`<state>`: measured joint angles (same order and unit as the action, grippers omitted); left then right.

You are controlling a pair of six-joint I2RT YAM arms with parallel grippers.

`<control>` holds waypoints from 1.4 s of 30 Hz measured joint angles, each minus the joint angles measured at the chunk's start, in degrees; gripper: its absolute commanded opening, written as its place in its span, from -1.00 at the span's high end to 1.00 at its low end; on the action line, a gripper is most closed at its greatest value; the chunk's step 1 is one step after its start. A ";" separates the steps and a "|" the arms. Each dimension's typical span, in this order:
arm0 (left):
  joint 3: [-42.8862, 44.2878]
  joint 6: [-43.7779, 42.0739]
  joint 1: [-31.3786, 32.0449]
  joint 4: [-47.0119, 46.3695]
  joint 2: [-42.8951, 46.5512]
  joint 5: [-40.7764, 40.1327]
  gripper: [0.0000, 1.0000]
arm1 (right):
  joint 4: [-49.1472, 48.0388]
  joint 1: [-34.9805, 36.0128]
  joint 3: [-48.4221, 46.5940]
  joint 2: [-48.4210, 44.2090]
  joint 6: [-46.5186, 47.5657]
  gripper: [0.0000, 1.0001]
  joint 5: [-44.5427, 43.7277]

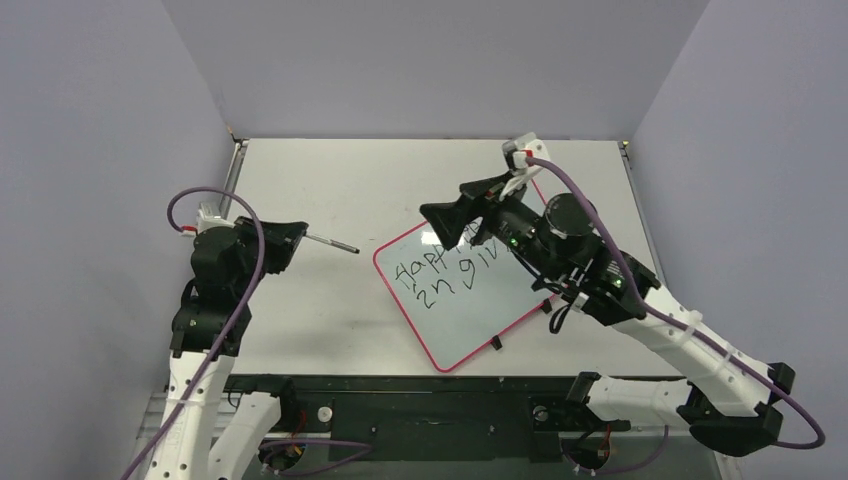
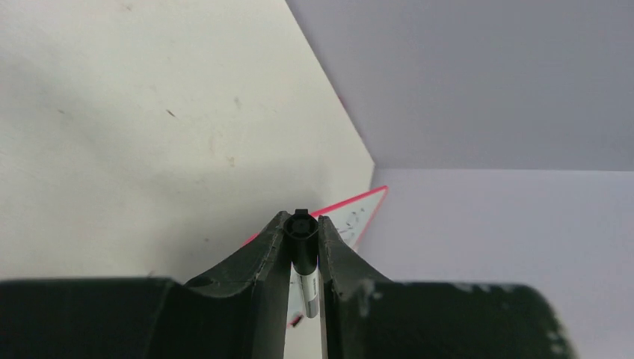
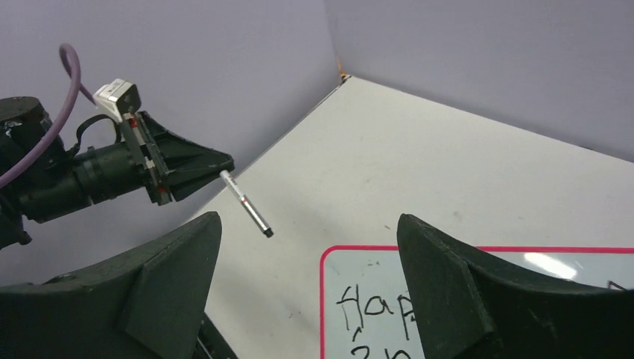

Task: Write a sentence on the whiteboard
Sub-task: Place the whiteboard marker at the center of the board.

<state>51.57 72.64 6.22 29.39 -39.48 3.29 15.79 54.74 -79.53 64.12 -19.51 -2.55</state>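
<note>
White table (image 1: 330, 180), lilac walls (image 1: 430, 60), whiteboard (image 1: 470, 320) askew

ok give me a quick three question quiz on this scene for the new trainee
1. True or false: the left claw is shut on the marker.
2. Pick one: the right claw is A) open, holding nothing B) shut on a second marker C) shut on a cloth.
3. Short answer: is the marker's tip touching the whiteboard?

Key: 1 true. 2 A. 3 no, the tip stops short of the board's near corner.
</note>
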 measured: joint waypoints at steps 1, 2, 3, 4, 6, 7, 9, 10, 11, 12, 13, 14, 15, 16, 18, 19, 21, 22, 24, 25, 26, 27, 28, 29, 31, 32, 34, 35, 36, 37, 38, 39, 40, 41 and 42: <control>1.22 -3.17 -0.13 1.86 -0.42 -0.72 1.00 | 0.70 -0.09 0.46 -1.73 0.55 -0.67 -1.51; 2.29 -6.23 -0.24 3.54 -0.85 -1.68 1.00 | 1.42 -0.24 0.96 -3.13 0.94 -0.67 -2.71; 3.19 -9.33 -0.28 5.18 -1.29 -2.73 1.00 | 2.14 -0.35 1.62 -4.33 1.18 -0.67 -3.93; 3.63 -11.82 -0.33 6.16 -1.60 -3.63 1.00 | 2.71 -0.39 2.14 -5.20 1.38 -0.68 -4.83; 3.85 -17.70 -0.39 7.98 -2.27 -5.33 1.00 | 3.85 -0.48 3.87 -6.88 1.79 -0.68 -6.91; 3.74 -19.91 -0.39 8.57 -2.60 -5.77 1.00 | 4.44 -0.70 4.72 -7.48 1.90 -0.68 -7.74; 2.25 -25.03 -0.39 8.41 -3.52 -5.90 1.00 | 5.57 -0.76 6.60 -8.35 2.01 -0.68 -9.11; 1.11 -27.04 -0.39 8.15 -4.09 -5.77 1.00 | 6.12 -0.76 7.43 -8.55 2.01 -0.68 -9.66; -0.24 -29.07 -0.39 7.89 -4.94 -5.53 1.00 | 6.60 -0.76 7.98 -8.63 2.01 -0.68 -10.01; -1.60 -30.75 -0.39 7.52 -6.08 -5.20 1.00 | 7.15 -0.76 8.50 -8.68 2.01 -0.68 -10.29; -2.62 -31.98 -0.39 7.26 -6.99 -4.83 1.00 | 7.58 -0.76 9.11 -8.74 1.99 -0.68 -10.58; -3.82 -33.33 -0.39 6.73 -8.59 -4.28 1.00 | 8.04 -0.76 9.70 -8.90 1.99 -0.68 -10.84; -5.03 -34.60 -0.39 5.97 -10.38 -3.74 1.00 | 8.44 -0.76 10.29 -9.16 1.99 -0.68 -11.15; -6.27 -35.78 -0.39 5.11 -12.24 -3.17 1.00 | 8.74 -0.76 10.75 -9.40 1.97 -0.68 -11.39; -8.33 -37.59 -0.39 3.72 -15.72 -2.19 1.00 | 9.33 -0.79 11.65 -10.16 1.97 -0.68 -11.98; -9.16 -38.42 -0.39 2.93 -17.31 -1.66 1.00 | 9.60 -0.81 12.02 -10.62 1.97 -0.68 -12.28; -10.49 -39.45 -0.37 1.31 -20.17 -0.59 1.00 | 10.12 -0.85 12.55 -11.67 1.95 -0.68 -12.94; -10.95 -39.95 -0.37 0.44 -21.79 0.07 1.00 | 10.27 -0.98 12.79 -12.24 1.97 -0.68 -13.18; -11.37 -40.41 -0.35 -0.94 -24.85 0.98 1.00 | 10.58 -1.16 13.22 -13.22 1.92 -0.68 -13.77; -11.41 -40.59 -0.13 -1.75 -26.60 1.38 1.00 | 10.62 -1.20 13.53 -13.66 1.90 -0.68 -14.08; -11.47 -40.68 0.07 -2.43 -27.78 1.51 1.00 | 10.69 -1.20 13.84 -13.99 1.86 -0.68 -14.27; -11.47 -40.79 0.33 -3.15 -29.00 1.60 1.00 | 10.88 -1.22 14.10 -14.16 1.77 -0.68 -14.58; -11.47 -40.92 0.66 -3.80 -30.10 1.64 1.00 | 10.91 -1.44 14.38 -14.25 1.75 -0.68 -14.67; -11.47 -41.03 0.94 -4.46 -31.21 1.68 1.00 | 10.97 -1.49 14.58 -14.27 1.73 -0.68 -14.78; -11.47 -41.42 1.36 -5.79 -33.46 1.68 0.91 | 11.30 -1.51 15.10 -14.25 1.73 -0.68 -15.04; -11.47 -41.48 1.53 -6.23 -34.32 1.68 0.83 | 11.39 -1.51 15.30 -14.25 1.73 -0.68 -15.08; -11.47 -41.62 1.64 -6.97 -36.30 1.68 0.70 | 11.72 -1.51 15.47 -14.25 1.73 -0.68 -15.23; -11.47 -41.64 1.70 -7.10 -36.79 1.68 0.60 | 11.78 -1.51 15.54 -14.25 1.73 -0.68 -15.28; -11.47 -41.68 1.70 -7.26 -37.18 1.64 0.56 | 11.80 -1.51 15.56 -14.25 1.73 -0.68 -15.34; -11.47 -41.83 1.73 -7.41 -37.38 1.51 0.47 | 11.80 -1.51 15.56 -14.25 1.73 -0.68 -15.47; -11.47 -41.94 1.73 -7.56 -37.42 1.42 0.42 | 11.80 -1.53 15.58 -14.25 1.73 -0.68 -15.52; -11.47 -41.99 1.73 -7.74 -37.42 1.22 0.33 | 11.80 -1.53 15.58 -14.25 1.73 -0.68 -15.65; -11.47 -42.05 1.73 -7.89 -37.42 1.01 0.30 | 11.82 -1.53 15.58 -14.25 1.73 -0.69 -15.74; -11.47 -42.12 1.73 -7.93 -37.42 0.83 0.24 | 11.80 -1.53 15.58 -14.25 1.73 -0.69 -15.85; -11.47 -42.12 1.73 -7.96 -37.42 0.48 0.22 | 11.82 -1.53 15.58 -14.25 1.73 -0.70 -16.02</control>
<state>40.10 30.52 7.94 21.43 -76.90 3.77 27.62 53.21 -63.94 49.87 -17.78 -18.57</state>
